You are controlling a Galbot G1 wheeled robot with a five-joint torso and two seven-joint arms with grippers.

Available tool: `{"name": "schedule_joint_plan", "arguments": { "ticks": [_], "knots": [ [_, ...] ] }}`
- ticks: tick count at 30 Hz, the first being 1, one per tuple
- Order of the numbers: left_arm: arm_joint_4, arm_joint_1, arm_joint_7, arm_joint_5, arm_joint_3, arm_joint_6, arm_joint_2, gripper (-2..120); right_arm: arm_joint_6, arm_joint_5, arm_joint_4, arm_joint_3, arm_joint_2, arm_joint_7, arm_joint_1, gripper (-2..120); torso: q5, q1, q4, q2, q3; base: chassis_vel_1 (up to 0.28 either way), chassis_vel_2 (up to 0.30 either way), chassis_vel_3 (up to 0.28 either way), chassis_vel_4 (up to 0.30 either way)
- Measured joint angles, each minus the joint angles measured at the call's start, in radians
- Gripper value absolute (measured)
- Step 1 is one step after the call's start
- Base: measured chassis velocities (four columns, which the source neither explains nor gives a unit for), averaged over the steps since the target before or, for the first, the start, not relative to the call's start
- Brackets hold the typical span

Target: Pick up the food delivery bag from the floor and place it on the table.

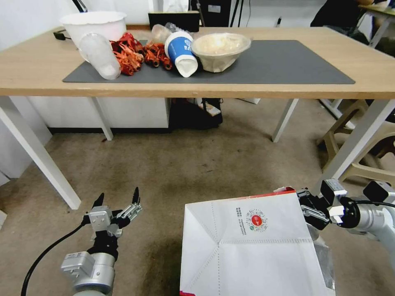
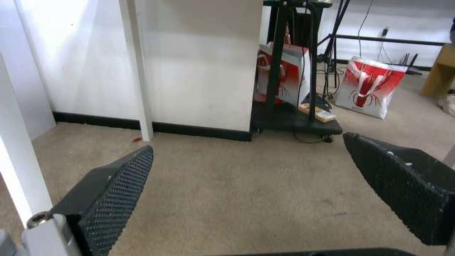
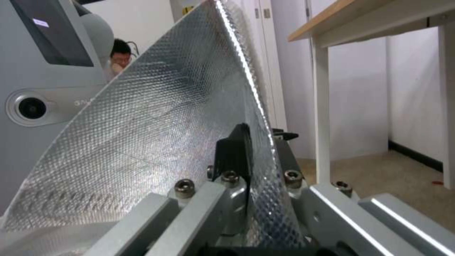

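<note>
We have the right gripper (image 1: 309, 209) clamped on the food delivery bag (image 1: 251, 246) rim, left gripper (image 1: 117, 201) open and empty, bag not yet on the table (image 1: 41, 70).

Matt white paper bag (image 1: 251, 246) with crinkly, seemingly foil lining (image 3: 156, 142).

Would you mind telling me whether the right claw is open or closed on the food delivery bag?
Closed. The right claw pinches the food delivery bag by its foil-lined edge, one finger on each side of the sheet.

Head camera looking forward-down over tabletop (image 1: 288, 88) and floor (image 1: 185, 164). Left wrist facing under-table floor (image 2: 246, 185), low. Right wrist pressing close against bag foil (image 3: 156, 135).
</note>
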Motion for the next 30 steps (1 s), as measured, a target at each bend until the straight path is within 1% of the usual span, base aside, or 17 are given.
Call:
{"name": "schedule_joint_plan", "arguments": {
  "ticks": [1, 4, 8, 10, 12, 14, 18, 24, 30],
  "knots": [
    [0.0, 0.0, 0.0, 0.0, 0.0, 0.0, 0.0, 100, 0.0, 0.0, 0.0, 0.0, 0.0, 0.0, 0.0, 0, 0.0, 0.0, 0.0, 0.0, 0.0, 0.0, 0.0, 0.0, 0.0],
    [0.0, 0.0, 0.0, 0.004, 0.001, 0.0, -0.003, 100, 0.0, 0.0, 0.0, 0.001, 0.0, -0.002, 0.0, 0, -0.0001, 0.002, 0.0, 0.017, 0.014, 0.0, 0.0, 0.0, 0.0],
    [0.0, 0.0, 0.0, 0.006, 0.001, 0.0, -0.003, 100, 0.0, 0.0, 0.0, 0.001, 0.002, -0.003, 0.0, 0, 0.0, 0.005, 0.0, 0.027, 0.022, 0.0, 0.0, 0.0, 0.0],
    [-0.002, 0.002, 0.001, 0.006, 0.0, 0.0, -0.003, 100, 0.0, 0.0, 0.0, 0.001, 0.005, -0.003, 0.0, 0, 0.0, 0.008, 0.0, 0.041, 0.034, 0.0, 0.0, 0.0, 0.0],
    [-0.003, 0.003, 0.001, 0.007, 0.0, 0.0, -0.003, 100, 0.0, 0.0, 0.0, 0.001, 0.005, -0.003, 0.0, 0, -0.0001, 0.008, 0.0, 0.045, 0.036, 0.0, 0.0, 0.0, 0.0],
    [-0.004, 0.004, 0.002, 0.007, -0.002, 0.0, -0.003, 100, 0.0, 0.0, 0.001, 0.001, 0.005, -0.004, 0.001, 0, 0.0, 0.011, 0.0, 0.058, 0.047, 0.0, 0.0, 0.0, 0.0],
    [-0.005, 0.005, 0.003, 0.007, -0.003, 0.0, -0.003, 100, 0.0, 0.001, 0.002, 0.002, 0.006, -0.004, 0.001, 0, 0.0, 0.013, 0.0, 0.067, 0.055, 0.0, 0.0, 0.0, 0.0],
    [-0.009, 0.006, 0.005, 0.008, -0.003, 0.0, -0.004, 100, 0.0, 0.003, 0.004, 0.005, 0.008, -0.005, -0.001, 0, 0.0, 0.021, 0.0, 0.098, 0.077, 0.0, 0.0, 0.0, 0.0],
    [-0.009, 0.008, 0.005, 0.008, -0.003, -0.001, -0.005, 100, 0.001, 0.003, 0.004, 0.006, 0.009, -0.006, -0.001, 0, 0.0, 0.027, 0.0, 0.117, 0.091, 0.0, 0.0, 0.0, 0.0]
  ]
}}
